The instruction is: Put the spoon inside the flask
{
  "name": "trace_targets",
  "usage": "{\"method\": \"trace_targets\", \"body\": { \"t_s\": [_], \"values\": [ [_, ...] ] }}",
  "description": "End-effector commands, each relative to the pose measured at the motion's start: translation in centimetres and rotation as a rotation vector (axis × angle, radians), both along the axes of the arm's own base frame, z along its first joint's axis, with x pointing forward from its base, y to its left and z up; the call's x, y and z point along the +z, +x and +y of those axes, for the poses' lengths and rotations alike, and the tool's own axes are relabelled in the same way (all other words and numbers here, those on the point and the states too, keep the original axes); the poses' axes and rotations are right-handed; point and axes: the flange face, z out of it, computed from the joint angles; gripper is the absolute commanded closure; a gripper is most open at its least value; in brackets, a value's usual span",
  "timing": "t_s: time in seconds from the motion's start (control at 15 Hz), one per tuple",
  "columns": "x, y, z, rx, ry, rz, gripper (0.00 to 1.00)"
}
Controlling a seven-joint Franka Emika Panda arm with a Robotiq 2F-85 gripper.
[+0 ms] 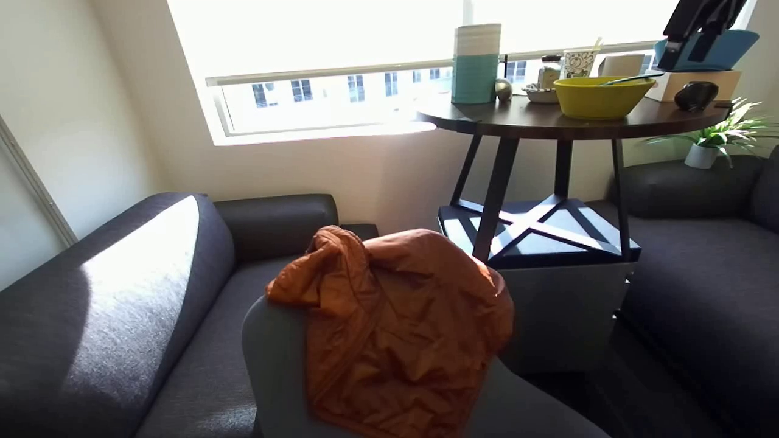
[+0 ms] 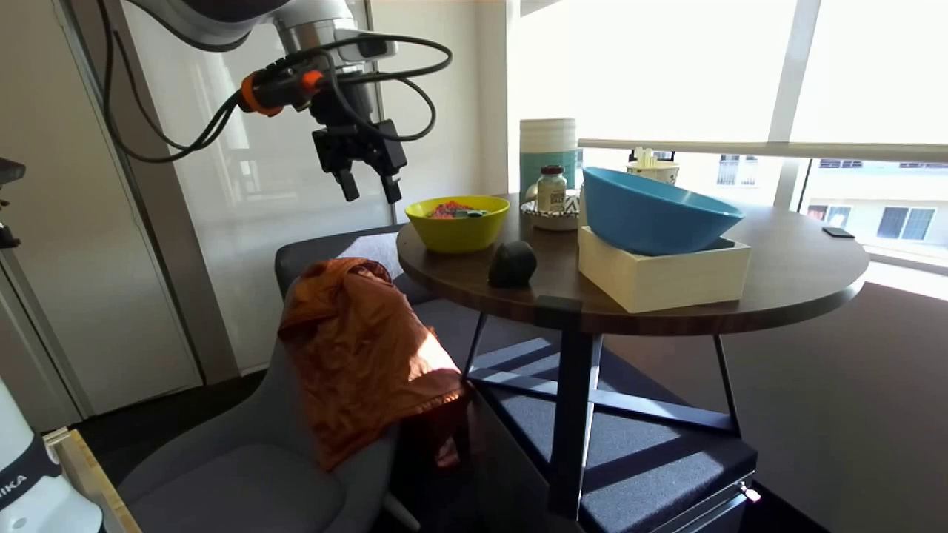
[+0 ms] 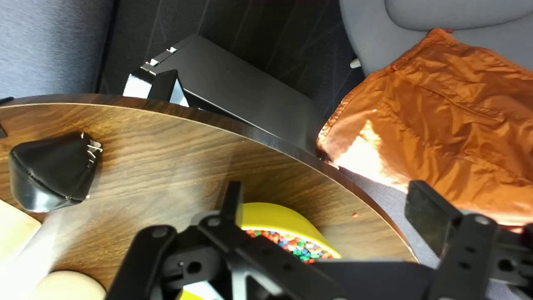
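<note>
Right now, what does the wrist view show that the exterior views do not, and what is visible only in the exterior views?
Only the wrist view: a tiny red speck on the tabletop, and clearly green pieces inside the yellow bowl.
Only the exterior views: the flask, the blue bowl and the window.
Both: the yellow bowl, the tabletop, the black object, the orange garment and the open gripper.
Whether the spoon shows in the wrist view, I cannot tell.
</note>
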Motion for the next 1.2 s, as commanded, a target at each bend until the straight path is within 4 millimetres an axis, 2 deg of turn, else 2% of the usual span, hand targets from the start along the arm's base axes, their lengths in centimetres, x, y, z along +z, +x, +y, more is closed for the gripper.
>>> {"method": "trace_targets", "body": {
  "t_s": [0.0, 0.13, 0.33, 0.53, 0.73, 0.93, 1.0, 1.13],
  "values": [
    [0.1, 0.0, 0.0, 0.000, 0.000, 0.001, 0.00],
    [1.5, 1.1, 1.6, 0.004, -0.002, -0.064, 0.00],
    [5.4, 3.5, 4.3, 0.001, -0.061, -0.206, 0.00],
    [8.8, 7.1, 6.8, -0.074, -0.120, -0.311, 0.00],
    [11.1, 10.3, 8.3, -0.091, -0.182, -0.344, 0.00],
    [11.7, 12.9, 7.9, -0.173, -0.225, -0.326, 0.00],
    [11.2, 10.5, 8.6, -0.115, -0.190, -0.340, 0.00],
    [10.8, 11.4, 8.4, -0.121, -0.191, -0.331, 0.00]
  ]
}}
